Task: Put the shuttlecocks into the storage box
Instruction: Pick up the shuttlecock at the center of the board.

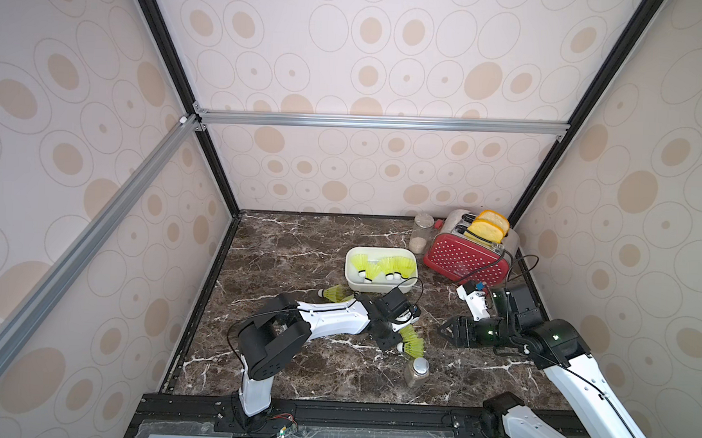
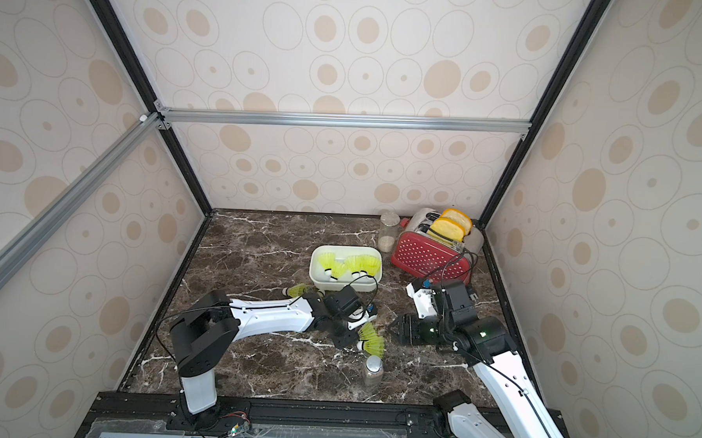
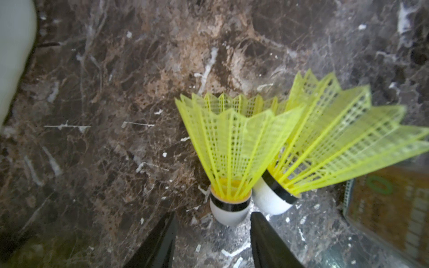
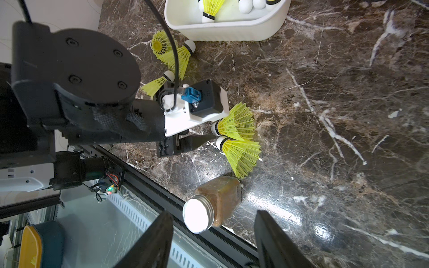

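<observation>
Robot test booth dressed as a kitchen — aluminium frame (image 1: 378, 121), wallpapered panels (image 1: 368, 66), marble counter (image 1: 299, 242), red toaster (image 1: 465, 259).

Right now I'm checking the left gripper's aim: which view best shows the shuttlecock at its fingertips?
The left wrist view: the shuttlecock is close up, white tip at the open left gripper. The right wrist view shows it small, side-on; both top views show it tiny, partly hidden by the gripper.

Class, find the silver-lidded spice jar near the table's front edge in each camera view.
In a top view: spice jar, front centre.
In a top view: spice jar, also front centre.
Left wrist: likely the blurred brown shape, picture's right edge.
Right wrist: lower centre.
Landmark: the two shuttlecocks beside it.
</observation>
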Tool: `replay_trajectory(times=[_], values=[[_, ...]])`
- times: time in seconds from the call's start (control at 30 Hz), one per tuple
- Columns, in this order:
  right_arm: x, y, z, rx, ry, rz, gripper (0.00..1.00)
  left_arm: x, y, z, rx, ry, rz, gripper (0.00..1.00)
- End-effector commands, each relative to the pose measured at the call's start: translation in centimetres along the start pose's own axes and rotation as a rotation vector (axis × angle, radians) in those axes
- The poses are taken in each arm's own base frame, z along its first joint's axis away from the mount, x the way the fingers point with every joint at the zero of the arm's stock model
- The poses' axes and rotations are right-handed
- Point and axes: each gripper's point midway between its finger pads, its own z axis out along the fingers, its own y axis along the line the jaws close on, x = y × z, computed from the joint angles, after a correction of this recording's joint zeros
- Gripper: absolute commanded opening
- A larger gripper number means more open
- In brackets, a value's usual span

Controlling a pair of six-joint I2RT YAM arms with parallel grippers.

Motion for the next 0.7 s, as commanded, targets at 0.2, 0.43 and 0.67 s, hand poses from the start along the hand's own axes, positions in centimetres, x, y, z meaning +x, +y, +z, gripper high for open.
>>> replay_trajectory(times=[0.2,0.43,0.67], values=[[0.0,0.0,-0.9,0.011,-0.013,0.013,0.62,-1.2,-0.4,1.2,-0.002,-0.004,0.042,0.53],[0.5,-0.2,-0.9,0.018,-0.003,0.022,0.62,-1.9,-0.6,1.6,0.018,-0.024,0.04,0.48],[0.5,-0.3,-0.8,0.021,0.006,0.02,0.62,-2.3,-0.7,2.1,0.024,-0.047,0.002,0.44]])
